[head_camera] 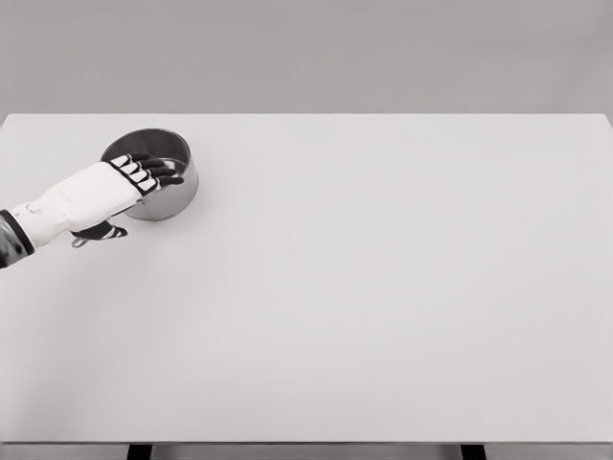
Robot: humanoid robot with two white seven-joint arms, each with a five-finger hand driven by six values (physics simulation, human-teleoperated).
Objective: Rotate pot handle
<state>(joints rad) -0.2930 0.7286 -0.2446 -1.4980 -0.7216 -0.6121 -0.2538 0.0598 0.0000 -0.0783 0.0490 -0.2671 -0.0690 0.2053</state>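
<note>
A small steel pot [177, 196] stands on the white table [383, 287] at the far left. Its steel handle [99, 232] points toward the lower left and is mostly hidden beneath my left forearm. My left hand [153, 172] reaches over the pot's near-left rim, and its dark fingers [163, 176] lie stretched across the opening. They hold nothing that I can see, and the hand is apart from the handle. The right arm is out of view.
The table's far edge [306, 114] runs just behind the pot. The left edge lies close to my forearm. Two dark table legs [140, 451] show below the front edge.
</note>
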